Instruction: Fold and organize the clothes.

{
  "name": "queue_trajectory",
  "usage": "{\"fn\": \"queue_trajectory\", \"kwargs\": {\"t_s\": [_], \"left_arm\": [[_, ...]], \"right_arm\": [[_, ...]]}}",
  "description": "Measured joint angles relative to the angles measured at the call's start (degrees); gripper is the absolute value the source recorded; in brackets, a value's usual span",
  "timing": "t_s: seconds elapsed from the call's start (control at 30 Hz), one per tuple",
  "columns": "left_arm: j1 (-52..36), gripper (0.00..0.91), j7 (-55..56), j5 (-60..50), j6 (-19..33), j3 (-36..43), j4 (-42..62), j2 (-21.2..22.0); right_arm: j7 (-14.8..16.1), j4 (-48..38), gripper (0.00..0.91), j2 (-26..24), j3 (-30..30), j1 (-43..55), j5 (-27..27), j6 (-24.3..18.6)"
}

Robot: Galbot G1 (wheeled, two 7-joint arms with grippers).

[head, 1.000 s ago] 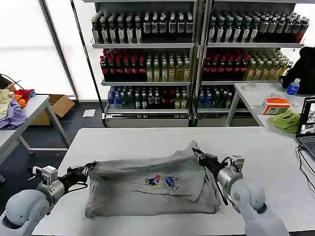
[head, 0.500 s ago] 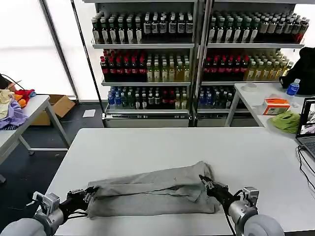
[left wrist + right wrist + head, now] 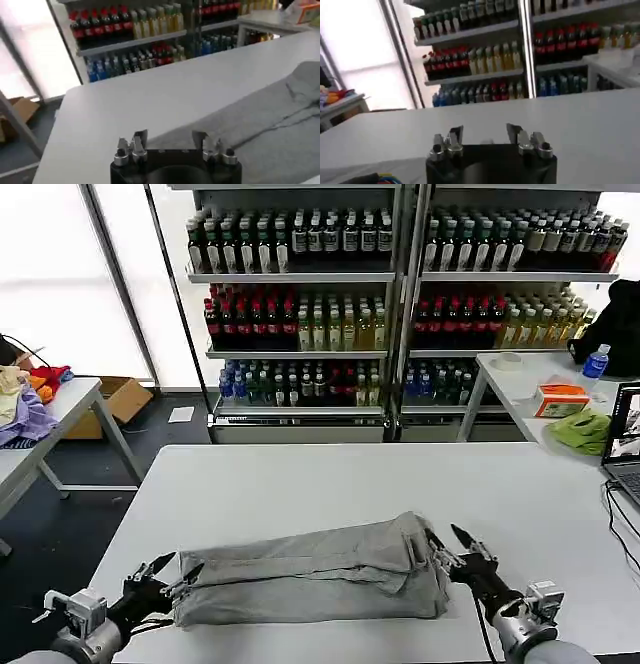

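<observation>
A light grey shirt (image 3: 320,574) lies folded into a long band across the near part of the white table (image 3: 300,484); its chest print is hidden. My left gripper (image 3: 178,568) is open at the band's left end, its fingers just off the cloth. At the right end my right gripper (image 3: 450,541) stands open, beside the bunched edge. The left wrist view has the open left gripper (image 3: 170,138) low over the table, with the grey shirt (image 3: 265,130) just beyond it. In the right wrist view the open right gripper (image 3: 485,133) holds nothing.
A side table at the left carries a lilac, red and orange cloth heap (image 3: 25,409). The table at the right holds a lime-green cloth (image 3: 583,429), an orange box (image 3: 560,399) and a laptop (image 3: 625,446). Shelves of bottles (image 3: 300,314) stand behind.
Both grippers carried the shirt's far edge down toward the near edge, folding it over and hiding the print, then opened and let go of the cloth.
</observation>
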State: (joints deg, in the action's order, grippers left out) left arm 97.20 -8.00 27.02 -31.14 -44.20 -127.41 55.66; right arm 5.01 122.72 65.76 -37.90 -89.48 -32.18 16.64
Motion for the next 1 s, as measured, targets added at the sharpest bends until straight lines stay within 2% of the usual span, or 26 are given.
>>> {"fn": "queue_trajectory", "kwargs": {"t_s": [0.23,0.47,0.5,0.53,0.57,0.6,0.63,1.0], "left_arm": [[-0.9,0.907,6.3,-1.0,2.1,4.4,1.4,7.0],[-3.5,0.887,11.5,-2.2,3.3,8.2,4.8,11.6],[-3.6,0.796,12.0,-2.3,3.4,8.6,5.3,12.0],[-3.7,0.393,12.3,-2.4,3.6,9.0,5.8,12.3],[-3.8,0.272,12.5,-2.4,3.7,9.3,6.2,12.5],[-3.9,0.071,12.7,-2.6,3.9,9.6,6.6,12.9],[-4.0,0.01,12.8,-2.7,4.0,9.9,6.9,13.2],[-4.2,0.01,12.7,-4.6,6.7,11.1,10.3,16.4]], "right_arm": [[0.5,-0.5,0.907,1.6,-1.9,-2.5,2.2,-3.6],[0.3,-0.4,0.907,2.2,-3.2,-3.8,1.6,-4.7],[0.2,-0.4,0.907,2.3,-3.4,-3.8,1.2,-4.7],[0.2,-0.4,0.907,2.4,-3.5,-3.9,0.8,-4.7],[0.1,-0.4,0.907,2.4,-3.6,-4.0,0.4,-4.7],[0.0,-0.3,0.907,2.4,-3.7,-4.1,-0.1,-4.6],[-0.1,-0.1,0.907,2.5,-3.9,-4.1,-0.7,-4.5],[-0.7,0.9,0.907,2.9,-5.0,-5.0,-6.2,-3.5]]}}
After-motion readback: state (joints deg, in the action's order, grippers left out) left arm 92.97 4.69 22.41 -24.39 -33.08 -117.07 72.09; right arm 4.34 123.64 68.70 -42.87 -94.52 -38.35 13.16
